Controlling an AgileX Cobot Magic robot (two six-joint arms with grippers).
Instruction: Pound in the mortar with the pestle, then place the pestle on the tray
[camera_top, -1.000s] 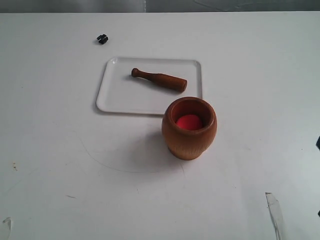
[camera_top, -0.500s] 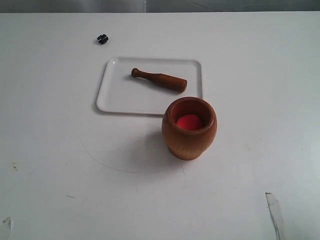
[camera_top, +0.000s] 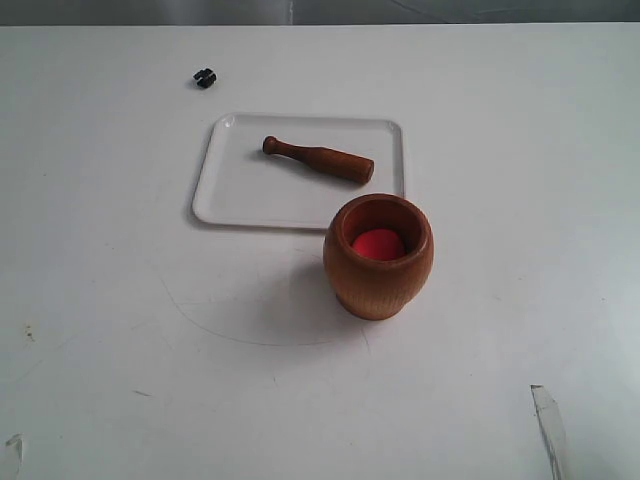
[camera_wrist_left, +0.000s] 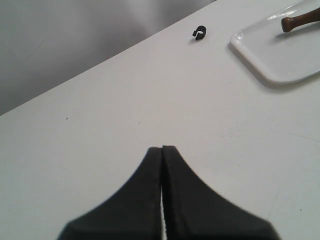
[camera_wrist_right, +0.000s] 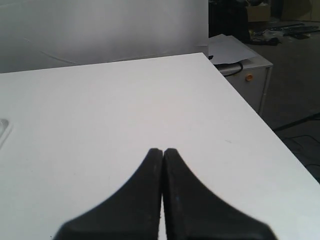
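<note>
1. Tabletop (camera_top: 120, 300), white and flat, fills nearly the whole exterior view. Its far edge runs along the top of that view. Wide stretches of plain surface lie to the left of, to the right of and nearer than the task's things.
2. In the right wrist view, a side edge and a corner of the tabletop show, with floor and furniture beyond them.
3. The flat white rectangular plastic tray (camera_top: 240, 190) with rounded corners and a low rim lies a little behind the middle of the tabletop.
4. The slim dark-brown wooden pestle (camera_top: 318, 159) lies flat inside the tray, in its far half. Its small knob points left and its thicker end is near the right rim.
5. The barrel-shaped reddish-brown wooden mortar (camera_top: 378, 275) stands upright at the tray's near right corner. I cannot tell whether it touches the rim.
6. A red round object (camera_top: 378, 244) sits inside the mortar.
7. A small black piece (camera_top: 204, 77) lies on the tabletop beyond the tray's far left corner, apart from it.
8. The left end effector (camera_wrist_left: 162, 150) is clenched, its dark fingers pressed together and grasping nothing, above plain tabletop.
9. The right end effector (camera_wrist_right: 163, 151) is clenched in the same way, well apart from the task's things.
</note>
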